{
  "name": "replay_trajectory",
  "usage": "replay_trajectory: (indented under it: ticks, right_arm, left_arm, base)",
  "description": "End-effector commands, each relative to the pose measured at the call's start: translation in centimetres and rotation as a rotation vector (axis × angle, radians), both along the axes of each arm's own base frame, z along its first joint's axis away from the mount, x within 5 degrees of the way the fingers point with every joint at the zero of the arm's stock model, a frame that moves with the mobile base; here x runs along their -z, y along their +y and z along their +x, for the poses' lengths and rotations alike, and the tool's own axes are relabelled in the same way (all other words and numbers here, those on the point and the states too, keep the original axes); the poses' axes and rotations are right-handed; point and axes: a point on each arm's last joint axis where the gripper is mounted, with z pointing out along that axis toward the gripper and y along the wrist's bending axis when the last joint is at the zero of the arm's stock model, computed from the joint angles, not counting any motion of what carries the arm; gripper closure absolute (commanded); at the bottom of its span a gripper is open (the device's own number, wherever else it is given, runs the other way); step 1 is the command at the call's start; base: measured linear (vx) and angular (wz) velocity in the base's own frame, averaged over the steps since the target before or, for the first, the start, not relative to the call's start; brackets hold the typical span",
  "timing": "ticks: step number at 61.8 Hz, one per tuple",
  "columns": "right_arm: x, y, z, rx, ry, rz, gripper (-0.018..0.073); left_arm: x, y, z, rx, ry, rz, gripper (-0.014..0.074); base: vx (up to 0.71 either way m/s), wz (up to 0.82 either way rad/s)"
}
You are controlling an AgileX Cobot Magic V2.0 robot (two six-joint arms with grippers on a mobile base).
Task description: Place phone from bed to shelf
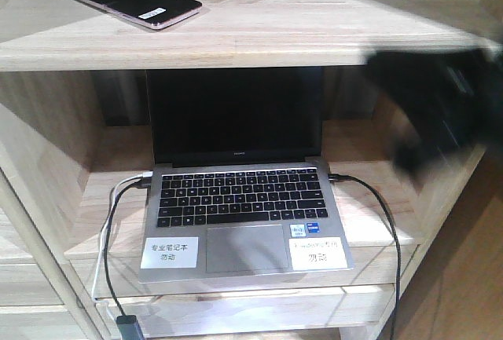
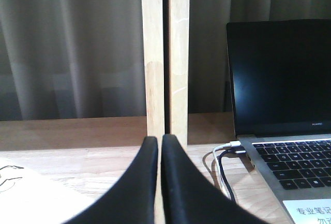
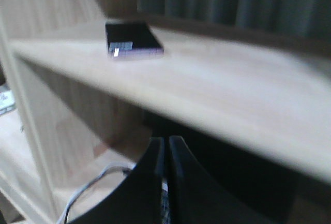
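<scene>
There, phone diagonal on shelf

phones: 1 | laptops: 1 | shelves: 1 | laptop labels: 2

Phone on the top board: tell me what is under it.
The phone lies flat on the shelf board; below that sits an open laptop. The wood beneath the phone is covered.

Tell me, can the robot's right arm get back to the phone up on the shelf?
Probably yes. The phone lies alone on the open top board of the shelf, nothing covering it. The right gripper, shut, sits just below that board's edge, so it must rise first.
</scene>
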Motion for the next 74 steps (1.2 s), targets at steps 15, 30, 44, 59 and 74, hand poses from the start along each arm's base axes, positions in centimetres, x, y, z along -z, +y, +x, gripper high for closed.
replay_trajectory:
  ticks: [15,30,44,59,74]
  right_arm:
    - [3.9,-3.5,-5.8,0.044,-0.089,0.067,0.0564]
    - [7.1,-4.9,-8.4,0.044,-0.122,0.085,0.0564]
    - [8.6,-5.1,-8.9,0.04,-0.11,0.078,0.0564]
    - [8.6,-5.1,-8.9,0.039,-0.109,0.078,0.0564]
    - [8.5,-5.1,-8.8,0.047,-0.114,0.09,0.0564]
  left_arm:
    - [-1.5,0.0,-0.2,0.004,-0.104,-0.017,0.0595]
    - [-1.5,0.0,-0.2,0.004,-0.104,-0.017,0.0595]
    - [-1.5,0.0,-0.2,0.004,-0.104,-0.017,0.0595]
    - [-1.5,0.0,-0.2,0.004,-0.104,-0.017,0.0595]
    - [-1.5,0.0,-0.2,0.004,-0.104,-0.017,0.0595]
  base:
    - [0.0,0.0]
    - [0.0,0.0]
    - [0.0,0.0]
    - [0.0,0.0]
    - [0.0,0.0]
